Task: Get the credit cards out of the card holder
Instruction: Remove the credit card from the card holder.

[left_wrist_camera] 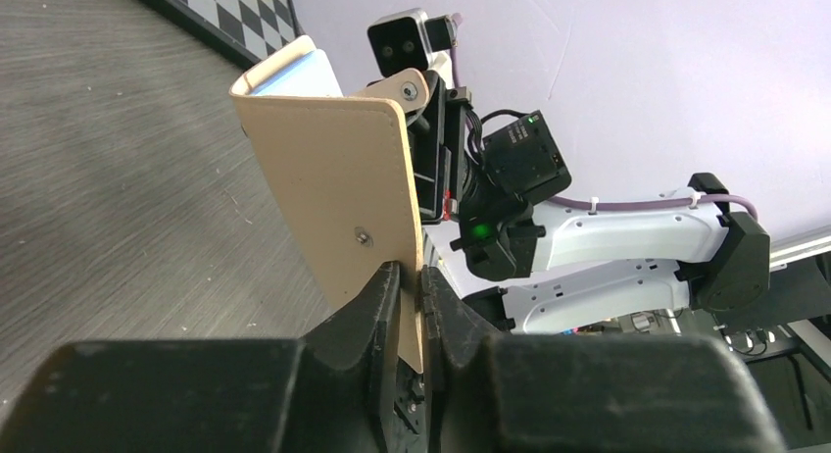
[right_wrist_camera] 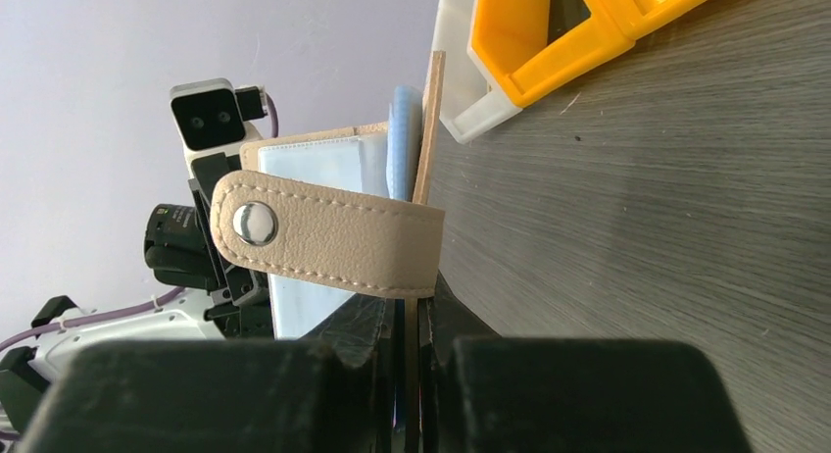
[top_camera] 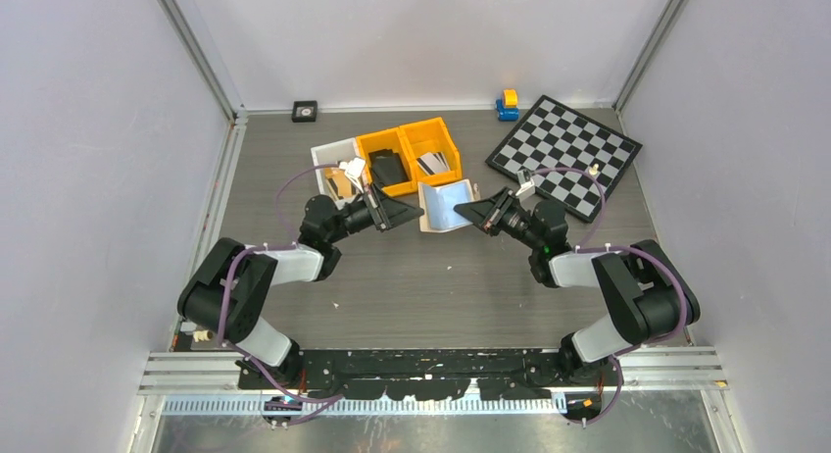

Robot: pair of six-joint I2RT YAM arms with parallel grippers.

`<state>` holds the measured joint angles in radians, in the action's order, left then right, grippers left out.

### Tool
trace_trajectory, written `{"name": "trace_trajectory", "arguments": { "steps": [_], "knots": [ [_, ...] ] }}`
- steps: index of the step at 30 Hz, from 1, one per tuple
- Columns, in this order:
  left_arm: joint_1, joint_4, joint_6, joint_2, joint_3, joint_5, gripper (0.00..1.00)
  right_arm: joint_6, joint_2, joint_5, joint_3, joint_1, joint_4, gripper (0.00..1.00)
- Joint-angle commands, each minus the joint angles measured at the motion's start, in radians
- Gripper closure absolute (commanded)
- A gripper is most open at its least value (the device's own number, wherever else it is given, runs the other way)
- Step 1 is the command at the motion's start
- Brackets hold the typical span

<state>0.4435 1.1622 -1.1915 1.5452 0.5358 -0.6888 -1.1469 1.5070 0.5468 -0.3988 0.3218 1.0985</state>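
The beige card holder (top_camera: 446, 206) is held open, upright, above the table between both arms. My left gripper (left_wrist_camera: 412, 276) is shut on the edge of its plain tan flap (left_wrist_camera: 333, 169). My right gripper (right_wrist_camera: 412, 311) is shut on the other flap's edge, just under the snap strap (right_wrist_camera: 323, 239). Greyish see-through pockets (right_wrist_camera: 323, 169) and a light-blue layer (right_wrist_camera: 402, 139) show inside; I cannot tell whether that layer is a card. A silvery striped credit card (top_camera: 432, 163) lies in the right yellow bin, and a dark flat item (top_camera: 387, 167) lies in the left one.
Two yellow bins (top_camera: 410, 139) and a white tray (top_camera: 328, 154) with small items stand just behind the grippers. A chessboard (top_camera: 565, 154) lies at the back right, with a blue and yellow toy (top_camera: 508, 104) to the left of its back corner. A small black square (top_camera: 305, 110) sits at the back wall.
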Motion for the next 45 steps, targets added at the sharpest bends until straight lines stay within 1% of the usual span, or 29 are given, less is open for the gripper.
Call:
{"name": "trace_trajectory", "arguments": {
  "steps": [1,3,4,6,7,8,9,10,12,18,20,23,25,27,31,37,43,45],
  "knots": [
    [-0.003,-0.003,0.022,0.004,0.017,-0.013,0.90,0.051,-0.049,-0.011,-0.045,0.016,-0.027,0.96],
    [-0.003,-0.096,0.067,-0.010,0.032,-0.003,0.92,0.076,-0.063,-0.027,-0.049,0.022,-0.072,0.78],
    [-0.003,-0.175,0.097,-0.017,0.049,0.004,0.92,0.091,-0.076,-0.039,-0.054,0.023,-0.124,0.68],
    [-0.003,-0.435,0.184,-0.025,0.097,0.029,0.94,0.139,-0.100,-0.083,-0.080,0.025,-0.287,0.53],
    [-0.003,-0.538,0.228,-0.024,0.124,0.045,0.94,0.181,-0.111,-0.116,-0.097,0.025,-0.376,0.45],
    [-0.003,-0.623,0.268,-0.016,0.149,0.064,0.94,0.204,-0.122,-0.166,-0.110,0.025,-0.445,0.39],
    [-0.003,-0.666,0.299,-0.004,0.168,0.072,0.95,0.219,-0.133,-0.202,-0.115,0.025,-0.495,0.34],
    [-0.003,-0.691,0.310,0.009,0.180,0.076,0.95,0.234,-0.142,-0.235,-0.123,0.024,-0.546,0.31],
    [-0.003,-0.727,0.328,0.038,0.206,0.078,0.96,0.261,-0.162,-0.300,-0.145,0.024,-0.656,0.29],
    [-0.004,-0.871,0.402,0.113,0.277,0.094,0.98,0.329,-0.296,-0.533,-0.183,0.025,-0.920,0.24],
    [-0.001,-0.918,0.425,0.125,0.297,0.104,0.98,0.340,-0.355,-0.619,-0.184,0.024,-0.969,0.22],
    [0.007,-0.976,0.451,0.137,0.322,0.114,0.99,0.356,-0.437,-0.661,-0.161,0.024,-0.975,0.19],
    [0.019,-1.005,0.466,0.145,0.338,0.121,0.99,0.369,-0.467,-0.631,-0.140,0.025,-0.939,0.18],
    [0.030,-1.033,0.482,0.152,0.354,0.132,0.99,0.375,-0.467,-0.568,-0.122,0.025,-0.879,0.18],
    [0.040,-1.052,0.495,0.155,0.366,0.139,0.99,0.369,-0.380,-0.411,-0.143,0.025,-0.817,0.22],
    [0.043,-1.033,0.489,0.138,0.355,0.136,0.99,0.322,-0.199,-0.255,-0.184,0.035,-0.724,0.34],
    [0.043,-1.017,0.484,0.146,0.354,0.128,0.98,0.306,-0.031,-0.176,-0.252,0.078,-0.702,0.48],
    [0.043,-1.015,0.483,0.152,0.355,0.125,0.98,0.306,0.010,-0.165,-0.271,0.090,-0.704,0.55]
  ]
}}
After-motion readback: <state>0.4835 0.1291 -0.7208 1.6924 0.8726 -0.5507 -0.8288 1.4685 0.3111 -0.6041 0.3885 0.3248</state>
